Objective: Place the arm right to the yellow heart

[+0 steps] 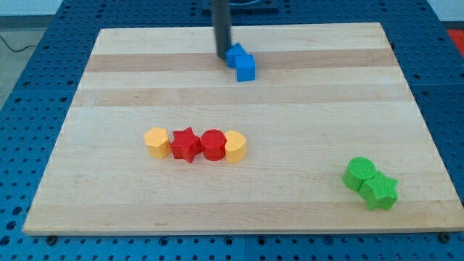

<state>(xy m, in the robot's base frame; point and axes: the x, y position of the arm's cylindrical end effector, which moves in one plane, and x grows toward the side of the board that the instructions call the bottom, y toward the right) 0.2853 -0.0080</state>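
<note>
My tip (222, 56) is near the view's top, at the left side of a blue block (235, 54) and touching or almost touching it. A second blue block (246, 69) sits against the first, just below and to its right. The yellow heart (235, 146) lies at the middle of the board, at the right end of a row of blocks. It is far below my tip and slightly to its right. A red round block (212, 144) touches the heart's left side.
The row continues leftward with a red star (185, 144) and a yellow pentagon-like block (156, 141). A green round block (359, 172) and a green star (380, 191) sit together at the lower right. The wooden board (326, 109) lies on a blue perforated table.
</note>
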